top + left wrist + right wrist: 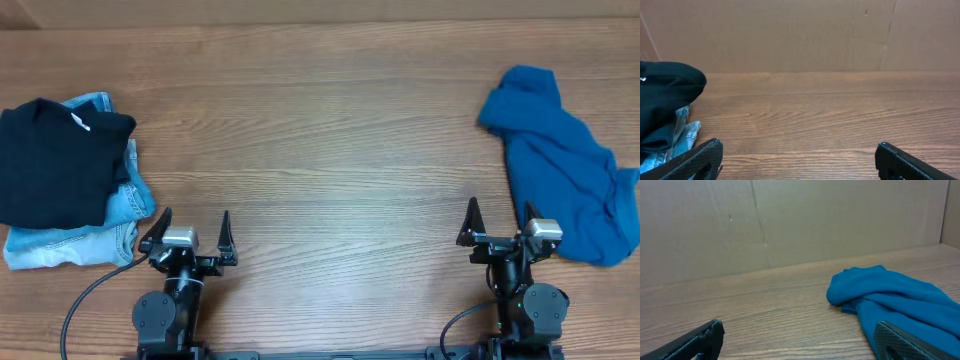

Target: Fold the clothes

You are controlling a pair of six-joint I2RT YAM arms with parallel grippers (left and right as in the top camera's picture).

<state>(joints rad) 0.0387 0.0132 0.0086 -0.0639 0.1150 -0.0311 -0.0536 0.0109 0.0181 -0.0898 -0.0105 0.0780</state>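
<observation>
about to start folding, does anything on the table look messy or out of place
The teal-blue garment lies in a crumpled heap at the right edge of the table, not spread flat. On the left, the black garment sits folded atop the jeans, whose edges stick out unevenly. Nothing looks spilled or damaged.

Both black arms [160,315], with round joint housings [545,305], sit at the near edge of the wooden tabletop [330,150]. The black left gripper [196,214] and black right gripper [500,206] each bear tapered, textured fingers [695,160], a silver-grey block [178,237] and thin black cables [80,300].
</observation>
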